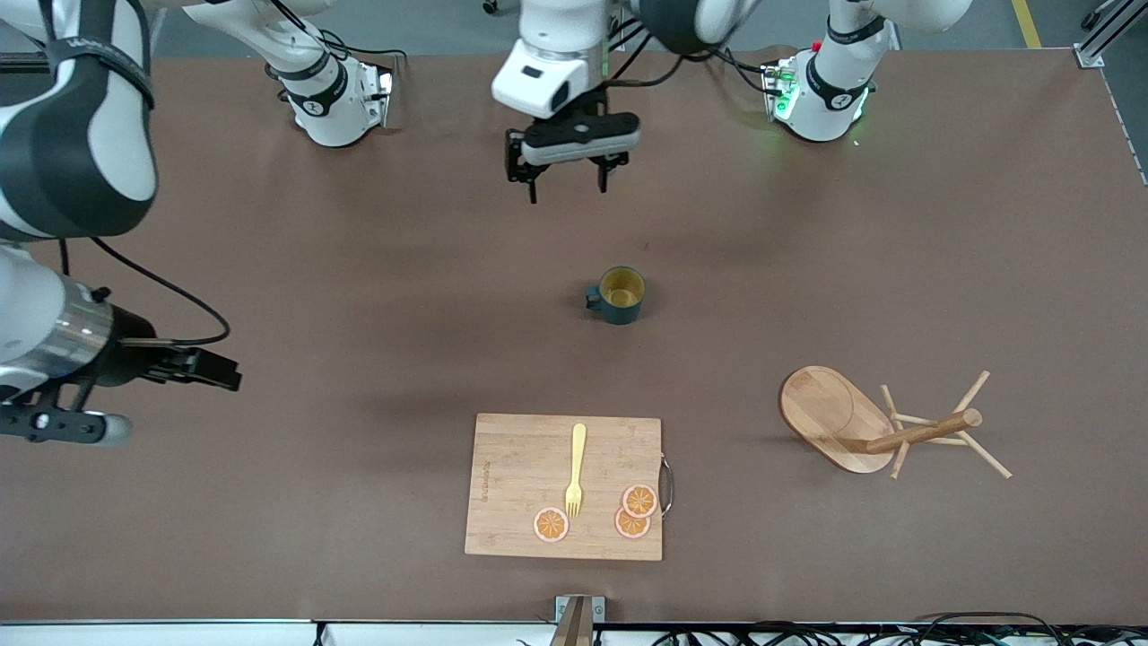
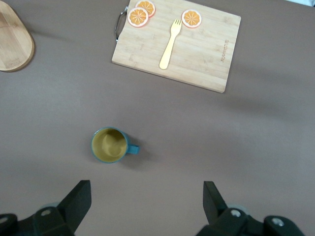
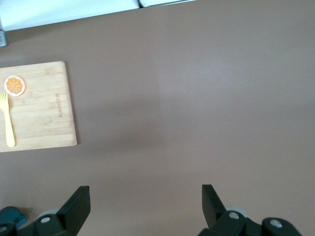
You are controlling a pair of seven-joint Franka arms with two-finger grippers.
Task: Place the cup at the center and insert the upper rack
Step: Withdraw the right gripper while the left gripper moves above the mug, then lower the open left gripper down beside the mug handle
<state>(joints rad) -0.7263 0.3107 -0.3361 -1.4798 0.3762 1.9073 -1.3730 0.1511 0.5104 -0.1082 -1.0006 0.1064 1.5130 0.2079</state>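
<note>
The cup [image 1: 621,294], dark teal with a yellow inside, stands upright near the table's middle. It also shows in the left wrist view [image 2: 110,145] and at the edge of the right wrist view [image 3: 10,215]. The upper rack [image 1: 906,434], a wooden mug tree, lies tipped on its side toward the left arm's end. Its oval base [image 2: 15,44] shows in the left wrist view. My left gripper [image 1: 568,191] [image 2: 146,196] hangs open and empty over bare table between the cup and the bases. My right gripper [image 1: 54,429] [image 3: 145,199] is open and empty, high over the right arm's end.
A bamboo cutting board [image 1: 565,487] lies nearer the front camera than the cup. It holds a yellow fork [image 1: 575,471] and three orange slices [image 1: 639,500]. The board also shows in both wrist views [image 2: 182,44] [image 3: 39,105].
</note>
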